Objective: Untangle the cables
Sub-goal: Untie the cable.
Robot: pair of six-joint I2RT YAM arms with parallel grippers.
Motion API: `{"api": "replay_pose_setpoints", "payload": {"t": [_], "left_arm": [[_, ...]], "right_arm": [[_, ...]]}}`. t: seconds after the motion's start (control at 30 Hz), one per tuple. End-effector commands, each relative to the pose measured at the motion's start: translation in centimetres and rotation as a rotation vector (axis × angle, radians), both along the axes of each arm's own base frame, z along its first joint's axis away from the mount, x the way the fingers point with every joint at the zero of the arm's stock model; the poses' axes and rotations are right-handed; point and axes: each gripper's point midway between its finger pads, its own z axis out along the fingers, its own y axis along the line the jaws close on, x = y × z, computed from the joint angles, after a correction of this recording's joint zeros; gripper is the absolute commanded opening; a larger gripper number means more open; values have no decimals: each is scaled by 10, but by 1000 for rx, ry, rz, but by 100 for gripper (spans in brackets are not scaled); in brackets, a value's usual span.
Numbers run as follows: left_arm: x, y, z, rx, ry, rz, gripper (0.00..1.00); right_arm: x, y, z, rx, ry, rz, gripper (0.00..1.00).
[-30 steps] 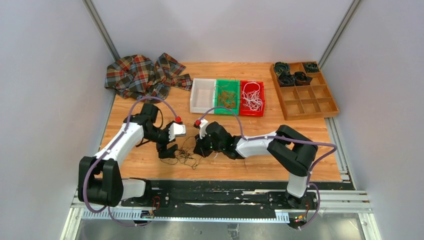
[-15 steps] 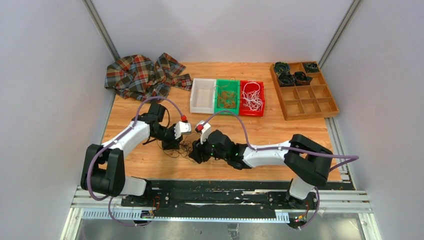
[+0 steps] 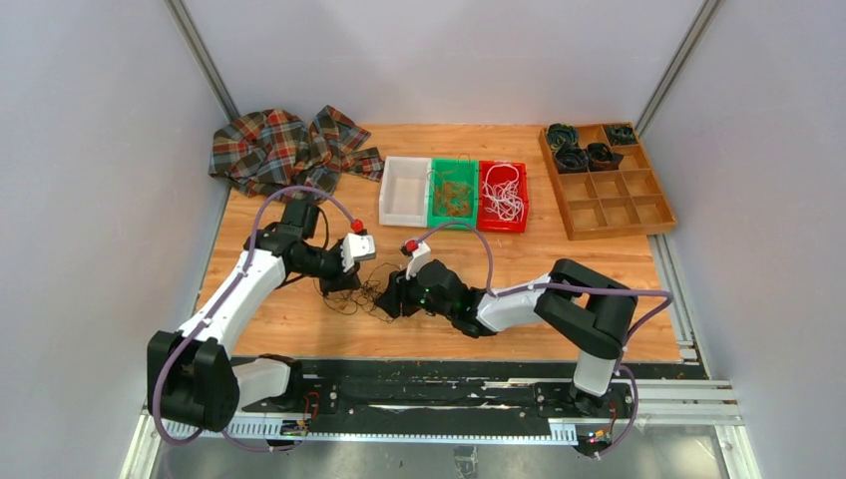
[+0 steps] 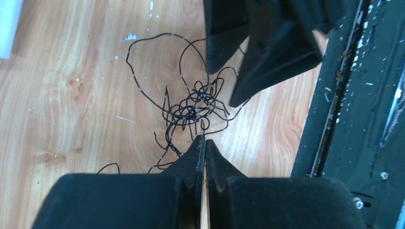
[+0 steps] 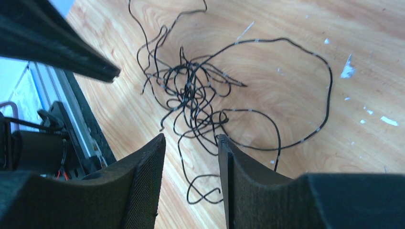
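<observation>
Jaws of the left arm (image 3: 244, 284) meet; those of the right arm (image 3: 509, 304) gape.

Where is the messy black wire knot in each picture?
Top external: black tangle on the table, between left gripper and right gripper.
Left wrist: black tangle centre, past shut fingertips.
Right wrist: black tangle upper middle, past open fingers.
Shared landmark: black rail along the table's near edge.

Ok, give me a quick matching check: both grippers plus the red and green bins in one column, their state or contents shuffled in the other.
Column one:
1. left gripper
2. right gripper
3. red bin
4. green bin

Column two:
A. white cables inside
B. open, over the black tangle
C. copper-orange cables inside
D. shut

Pairs: 1-D, 2-B, 3-A, 4-C.
</observation>
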Motion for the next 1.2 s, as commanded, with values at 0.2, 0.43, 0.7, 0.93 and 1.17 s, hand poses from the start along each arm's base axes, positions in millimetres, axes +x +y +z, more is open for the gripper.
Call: {"api": "replay_pose_setpoints", "payload": {"t": [0.2, 0.43, 0.7, 0.93, 1.17], "left_arm": [[-5, 2, 12, 17, 9, -15, 44], [-7, 10, 26, 62, -124, -87, 76], [3, 6, 28, 54, 8, 3, 98], [7, -4, 13, 34, 15, -74, 90], [32, -19, -17, 84, 31, -43, 75]], "right_arm": [[23, 16, 25, 139, -37, -72, 49], [30, 13, 2, 49, -27, -107, 49], [29, 2, -12, -14, -14, -116, 1], [31, -24, 1, -25, -91, -75, 1], [8, -12, 14, 56, -97, 93, 1]]}}
